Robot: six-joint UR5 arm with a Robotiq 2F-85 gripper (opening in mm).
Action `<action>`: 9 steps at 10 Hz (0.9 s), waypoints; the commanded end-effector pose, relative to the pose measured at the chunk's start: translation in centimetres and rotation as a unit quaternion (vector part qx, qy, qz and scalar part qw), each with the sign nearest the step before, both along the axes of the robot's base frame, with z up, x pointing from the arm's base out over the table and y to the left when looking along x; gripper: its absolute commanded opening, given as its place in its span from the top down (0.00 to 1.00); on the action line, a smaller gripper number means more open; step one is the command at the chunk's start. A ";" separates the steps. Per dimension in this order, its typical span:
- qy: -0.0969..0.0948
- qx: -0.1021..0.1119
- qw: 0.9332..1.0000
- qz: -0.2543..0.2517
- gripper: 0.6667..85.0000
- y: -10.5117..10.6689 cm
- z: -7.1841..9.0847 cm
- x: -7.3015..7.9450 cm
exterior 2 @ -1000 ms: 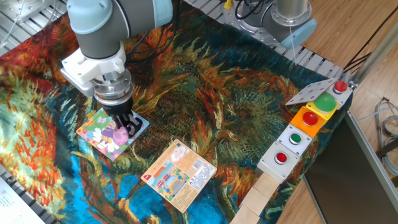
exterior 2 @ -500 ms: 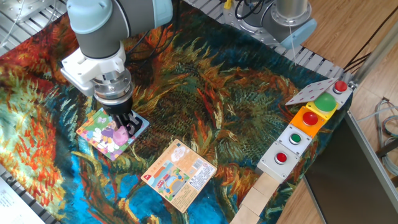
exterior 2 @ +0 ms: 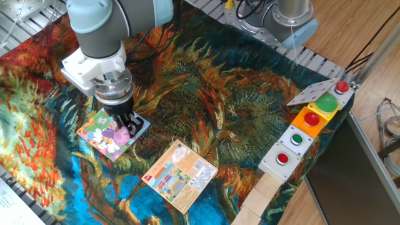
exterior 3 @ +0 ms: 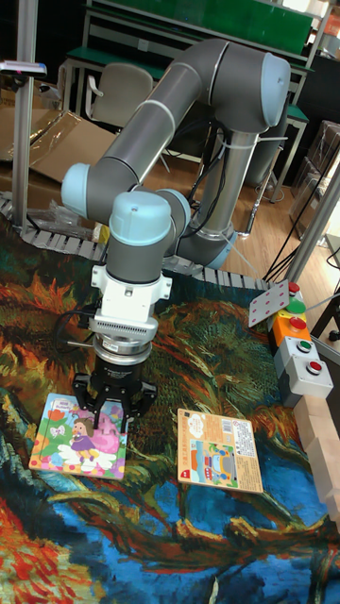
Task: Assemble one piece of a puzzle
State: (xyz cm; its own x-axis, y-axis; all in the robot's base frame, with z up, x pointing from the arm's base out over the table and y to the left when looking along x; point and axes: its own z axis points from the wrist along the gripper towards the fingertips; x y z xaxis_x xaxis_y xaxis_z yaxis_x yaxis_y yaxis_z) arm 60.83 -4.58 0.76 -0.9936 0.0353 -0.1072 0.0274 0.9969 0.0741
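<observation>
Lower left of the frame: my pincer (exterior 2: 122,131) stands slightly open on the piece (exterior 2: 122,134), pressing its pink shape down onto the puzzle (exterior 2: 100,132) at its right edge. Behind, my grey arm (exterior 3: 156,142) rises.

A robotics lab: a grey industrial arm (exterior 3: 161,113) bolted by a cloth-covered surface (exterior 2: 237,106), push-button boxes (exterior 2: 306,134) along its right edge, green workbenches (exterior 3: 189,24) and an office chair (exterior 3: 118,94) behind.
</observation>
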 end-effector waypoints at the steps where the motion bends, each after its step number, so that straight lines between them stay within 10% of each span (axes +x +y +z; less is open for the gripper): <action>1: -0.003 0.007 1.000 -0.002 0.87 0.2 0.1 0.1; 9: -0.006 0.012 1.000 0.007 0.81 0.3 0.1 0.3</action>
State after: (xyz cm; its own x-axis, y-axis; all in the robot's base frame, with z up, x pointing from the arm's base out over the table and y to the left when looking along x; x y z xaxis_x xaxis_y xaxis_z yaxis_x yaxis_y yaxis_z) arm 61.00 -4.34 0.69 -0.9933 0.0189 -0.1143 0.0093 0.9964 0.0840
